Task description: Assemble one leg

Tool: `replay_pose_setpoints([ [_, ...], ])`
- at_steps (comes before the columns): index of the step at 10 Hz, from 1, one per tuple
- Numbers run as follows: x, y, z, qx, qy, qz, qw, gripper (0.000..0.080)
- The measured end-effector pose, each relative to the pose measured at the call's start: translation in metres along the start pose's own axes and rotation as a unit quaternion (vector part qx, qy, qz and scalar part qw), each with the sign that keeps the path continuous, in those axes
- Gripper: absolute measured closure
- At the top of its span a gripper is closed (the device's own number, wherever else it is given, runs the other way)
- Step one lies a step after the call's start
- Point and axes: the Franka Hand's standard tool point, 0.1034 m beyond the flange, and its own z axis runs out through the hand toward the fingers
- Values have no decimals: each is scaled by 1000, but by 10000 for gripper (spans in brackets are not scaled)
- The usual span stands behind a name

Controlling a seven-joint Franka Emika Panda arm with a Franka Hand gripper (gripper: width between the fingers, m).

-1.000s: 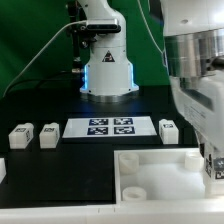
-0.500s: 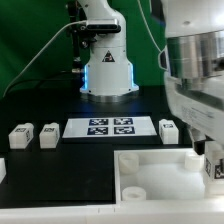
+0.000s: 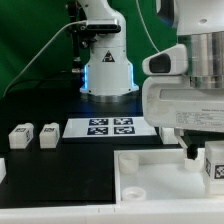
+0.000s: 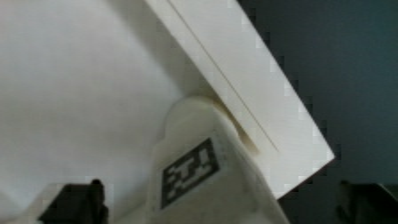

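A white leg (image 3: 213, 165) with a black-and-white tag stands upright at the corner of the large white panel (image 3: 150, 178), at the exterior view's right. My gripper (image 3: 208, 156) hangs over it, open. In the wrist view the leg (image 4: 210, 170) lies between my two dark fingertips (image 4: 73, 203), with gaps on both sides, against the panel's (image 4: 107, 90) raised rim. Two more legs (image 3: 22, 134) (image 3: 48, 135) lie on the black table at the exterior view's left. Another white piece (image 3: 2, 169) shows at the left edge.
The marker board (image 3: 110, 127) lies flat behind the panel, in front of the robot base (image 3: 107, 70). My arm's wide white hand (image 3: 185, 95) blocks the exterior view's right side. A green curtain hangs at the back.
My jaws have spread apart and let go of the leg, which stays standing at the panel's corner. The hand has shifted and now covers the leg that lay right of the marker board.
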Motion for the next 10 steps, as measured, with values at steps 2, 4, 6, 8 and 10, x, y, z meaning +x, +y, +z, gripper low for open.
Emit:
replay_pose_setpoints([
  [2,4,-3,-2,-13,13,-155,988,151],
  [4,5,-5,-3,-12,21,-156,987,180],
  [6,4,-6,-2,-10,20,-106,994,328],
  [8,4,-3,-1,-9,18,-30,999,500],
  [10,4,-3,-1,-7,15,108,994,500],
])
